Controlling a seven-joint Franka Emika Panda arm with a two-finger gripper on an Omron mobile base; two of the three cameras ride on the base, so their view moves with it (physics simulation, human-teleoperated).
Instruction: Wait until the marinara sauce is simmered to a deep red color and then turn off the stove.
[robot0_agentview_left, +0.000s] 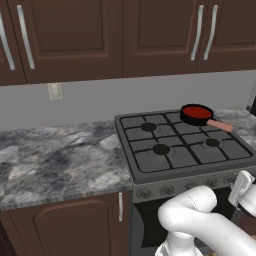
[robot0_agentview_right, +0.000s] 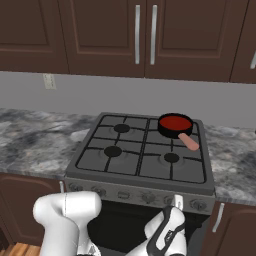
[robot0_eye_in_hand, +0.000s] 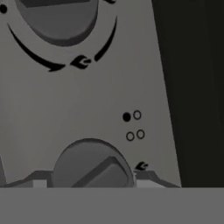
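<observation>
Jaws of the two-finger gripper (robot0_eye_in_hand: 94, 181) are clenched on a round dark grey knob (robot0_eye_in_hand: 89, 164) with a raised bar across its face; in the hand view one grey tip sits on each side of it. That grip makes sense. Turning off the flame means twisting this dial, so the fingers have to straddle it squarely rather than hover nearby.

Just beyond the jaws, on the flat grey control panel (robot0_eye_in_hand: 87, 100), is a small cluster of four dots with one filled in. I take it as the mark telling which burner this knob governs, though with the camera rolled I cannot say for sure that it is the pan's burner. A second grey knob (robot0_eye_in_hand: 61, 22) sits further along the panel, well apart from the jaws.

Above and behind the jaws, on the far right burner of the dark grey gas stove (robot0_agentview_right: 130, 150), stands the small black pan (robot0_agentview_right: 167, 131) with its salmon-pink handle (robot0_agentview_right: 189, 142) pointing forward towards the front edge. The marinara sauce (robot0_agentview_right: 175, 121) inside shows as a flat, deep red disc, so by my reckoning the waiting is over and the turn is the step in hand.

As for the pose, the white arm is folded low in front of the range. Its elbow bulges below the counter edge and the hand points at the row of front knobs, wrist roughly level with the panel.
</observation>
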